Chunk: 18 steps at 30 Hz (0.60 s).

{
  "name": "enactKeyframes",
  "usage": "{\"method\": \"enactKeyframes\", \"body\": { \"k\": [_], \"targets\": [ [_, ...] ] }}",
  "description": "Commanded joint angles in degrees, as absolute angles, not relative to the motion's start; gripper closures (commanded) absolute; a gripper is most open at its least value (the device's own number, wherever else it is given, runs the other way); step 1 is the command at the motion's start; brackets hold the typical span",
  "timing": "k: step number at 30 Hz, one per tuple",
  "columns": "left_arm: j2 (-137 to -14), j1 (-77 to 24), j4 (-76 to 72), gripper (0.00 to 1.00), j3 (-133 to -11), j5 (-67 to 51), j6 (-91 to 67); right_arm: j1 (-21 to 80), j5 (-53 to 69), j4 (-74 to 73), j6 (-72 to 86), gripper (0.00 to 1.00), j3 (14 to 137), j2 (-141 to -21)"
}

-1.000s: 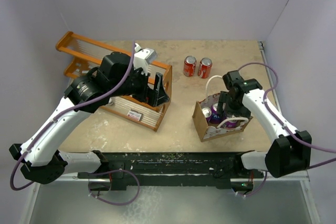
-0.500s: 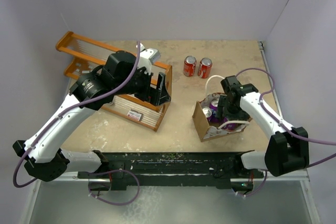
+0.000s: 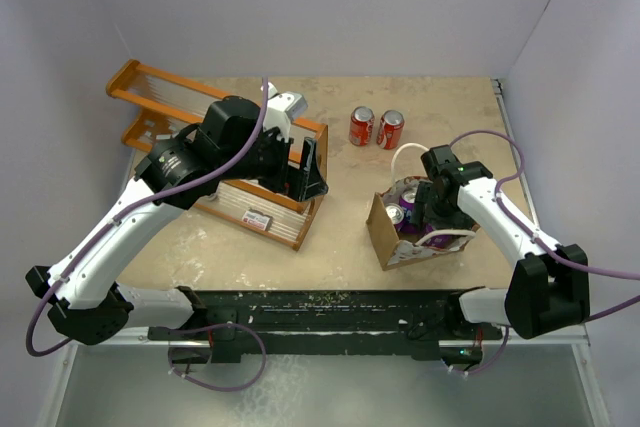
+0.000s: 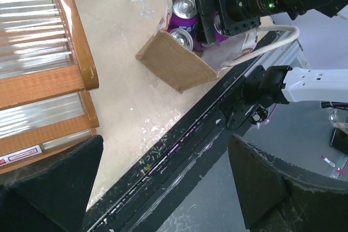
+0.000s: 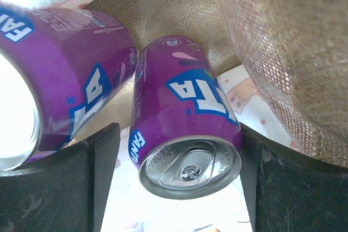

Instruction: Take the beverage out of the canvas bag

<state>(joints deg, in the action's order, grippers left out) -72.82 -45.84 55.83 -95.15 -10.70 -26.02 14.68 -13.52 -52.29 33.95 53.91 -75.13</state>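
The canvas bag (image 3: 384, 237) stands on the table at the right, its tan side also in the left wrist view (image 4: 176, 66). It holds purple Fanta cans (image 3: 394, 214). My right gripper (image 3: 431, 209) is down inside the bag, open. In the right wrist view its jaws (image 5: 179, 150) straddle one upright purple can (image 5: 185, 118); the right finger is against the can and a gap shows on the left. A second purple can (image 5: 60, 74) stands to its left. My left gripper (image 3: 308, 175) is open and empty above the wooden rack's right end, also seen in its own view (image 4: 163, 150).
An orange wooden rack (image 3: 170, 107) fills the left of the table. Two red cans (image 3: 375, 128) stand behind the bag. The bag's white handles (image 3: 405, 152) are on either side of my right gripper. The table's front edge and black rail (image 4: 179, 145) lie below my left gripper.
My right gripper has sunk a little deeper into the bag. My left arm shifted slightly right over the rack, then held still.
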Motion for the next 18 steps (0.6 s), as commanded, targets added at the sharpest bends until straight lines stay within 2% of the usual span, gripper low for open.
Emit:
{"method": "enactKeyframes", "body": {
  "k": [1,3,5,8,9,11,14,18],
  "targets": [
    [-72.4,-46.1,52.5,0.01,-95.9,-11.6,-27.1,14.9,-11.7,-51.5,35.6,0.16,52.9,-75.9],
    [-72.9,-46.1,52.9,0.01,-96.8,-11.1,-26.9,14.9,-11.0,-51.3,35.6,0.17,52.9,-76.3],
    [-73.7,-46.1,53.7,0.01,-98.2,-10.2,-26.9,14.9,-10.9,-51.3,35.7,0.22,52.7,-76.1],
    [-74.0,-46.0,53.5,0.01,-99.1,-8.9,-27.4,14.9,-10.1,-50.6,35.9,0.46,52.3,-74.6],
    [-74.0,-46.0,53.3,0.01,-98.9,-8.5,-27.7,14.9,-9.6,-50.4,36.1,0.51,52.2,-74.2],
    [-73.7,-46.1,53.0,0.01,-98.6,-7.6,-28.5,14.9,-8.3,-50.2,36.0,0.54,52.2,-73.8],
    [-73.4,-45.9,52.4,0.01,-98.4,-6.9,-29.4,14.9,-8.0,-50.1,35.1,0.66,52.1,-73.3],
    [-73.0,-46.0,52.3,0.01,-98.3,-5.7,-30.1,14.9,-8.1,-50.8,35.3,0.72,51.5,-69.9]
  ]
}}
